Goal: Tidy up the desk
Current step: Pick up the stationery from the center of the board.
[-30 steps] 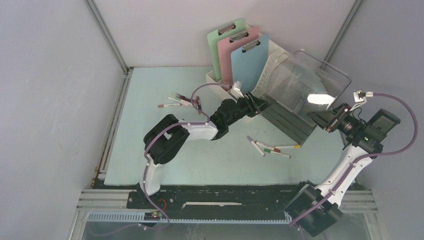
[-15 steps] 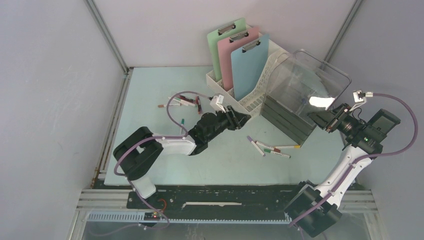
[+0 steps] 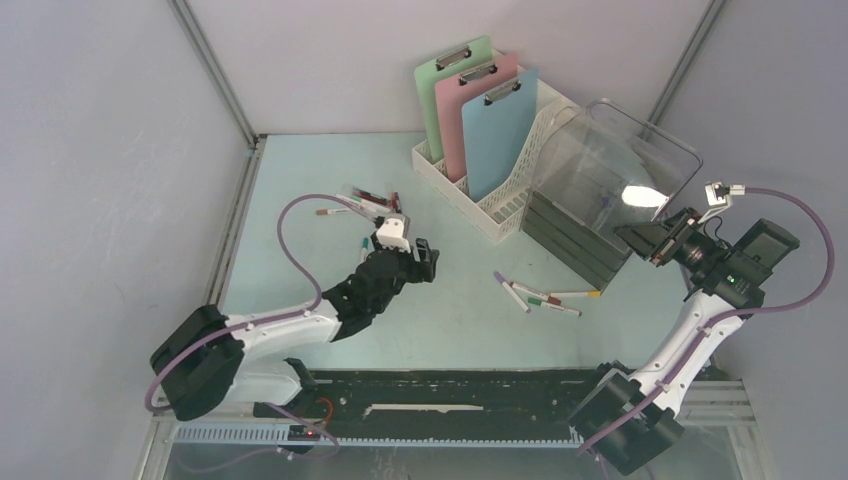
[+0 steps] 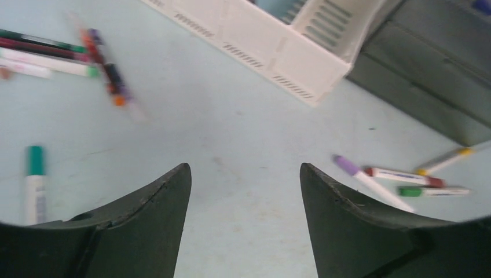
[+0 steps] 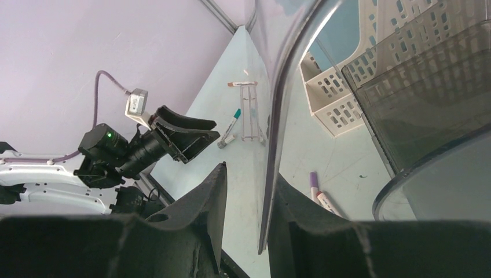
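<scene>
Your pale mint-blue desk [image 3: 300, 170] spreads under both arms, markers [image 3: 540, 295] strewn mid-worktop. Your left gripper [image 4: 243, 174] gapes empty above it; your right gripper [image 5: 246, 179] pinches the clear bin [image 3: 620, 160] by its wall near the right edge.

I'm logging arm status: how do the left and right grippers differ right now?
The left gripper is open and empty; the right gripper is shut on the edge of the clear cover. The left gripper is over the middle of the desk; the right gripper is at the desk's right side, beside the cover. Both have dark fingers.
</scene>
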Available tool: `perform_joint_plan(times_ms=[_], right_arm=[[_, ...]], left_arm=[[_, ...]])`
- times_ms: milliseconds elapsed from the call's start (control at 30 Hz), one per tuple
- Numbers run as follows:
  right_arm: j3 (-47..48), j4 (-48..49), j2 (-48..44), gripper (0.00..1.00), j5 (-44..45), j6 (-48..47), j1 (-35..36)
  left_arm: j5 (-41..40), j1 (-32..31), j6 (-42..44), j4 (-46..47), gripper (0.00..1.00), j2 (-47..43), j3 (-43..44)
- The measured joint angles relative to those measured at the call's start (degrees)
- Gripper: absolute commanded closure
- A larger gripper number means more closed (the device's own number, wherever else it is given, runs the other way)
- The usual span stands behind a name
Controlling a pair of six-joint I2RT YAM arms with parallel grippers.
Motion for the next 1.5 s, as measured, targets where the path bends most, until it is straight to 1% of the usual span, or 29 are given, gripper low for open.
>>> perform_joint_plan(times_ms=[33, 100, 133, 233, 333, 467, 633, 700, 833, 967, 1167, 1333, 1500], right_arm=[[-0.07, 0.00, 0.00, 0.63, 0.00, -0.02, 0.00], [-0.26, 0.11, -0.04, 0.63, 0.00, -0.02, 0.00], [-0.26, 0.11, -0.04, 0.63, 0.00, -0.02, 0.00], [-0.26, 0.24, -0.15, 0.63, 0.00, -0.02, 0.00], [-0.26, 0.28, -0.22, 0.63, 0.00, 0.00, 0.00], [-0.26, 0.37, -0.24, 0.63, 0.02, 0.00, 0.00], [-0.26, 0.42, -0.24, 0.63, 0.00, 0.00, 0.00], [-0.26, 0.42, -0.24, 0.63, 0.00, 0.00, 0.00], [-0.26, 0.44, -0.24, 0.63, 0.00, 0.00, 0.00], [-0.26, 0.44, -0.26, 0.63, 0.00, 0.00, 0.07], [-0.26, 0.44, -0.24, 0.63, -0.02, 0.00, 0.31], [-0.26, 0.44, -0.26, 0.63, -0.02, 0.00, 0.31], [-0.26, 0.44, -0.26, 0.63, -0.02, 0.00, 0.31]], left_arm=[[-1.55, 0.00, 1.33, -1.79, 0.15, -1.20, -0.15], [-4.26, 0.13, 3.43, -4.83, 0.02, -2.86, -0.26], [-5.86, 0.26, 4.24, -6.54, 0.00, -3.52, -0.26], [-9.29, 1.29, 5.68, -10.58, 0.00, -4.33, -0.28], [-9.81, 3.98, 6.14, -14.45, 0.00, -4.33, -0.28], [-7.37, 8.98, 5.66, -18.78, 0.00, -2.86, -0.22], [-4.04, 11.41, 4.02, -24.90, 0.00, 0.04, 0.72], [-2.62, 11.98, 3.50, -27.67, 0.03, 1.36, 2.14], [-0.59, 13.40, 3.08, -31.45, 0.17, 4.48, 5.18], [1.38, 15.21, 2.89, -34.07, 0.28, 8.37, 7.85], [2.45, 16.37, 2.51, -37.73, 0.38, 13.09, 11.32], [3.21, 17.03, 1.99, -38.73, 0.49, 14.45, 12.26], [3.96, 17.81, 1.49, -39.47, 0.56, 15.26, 12.26]])
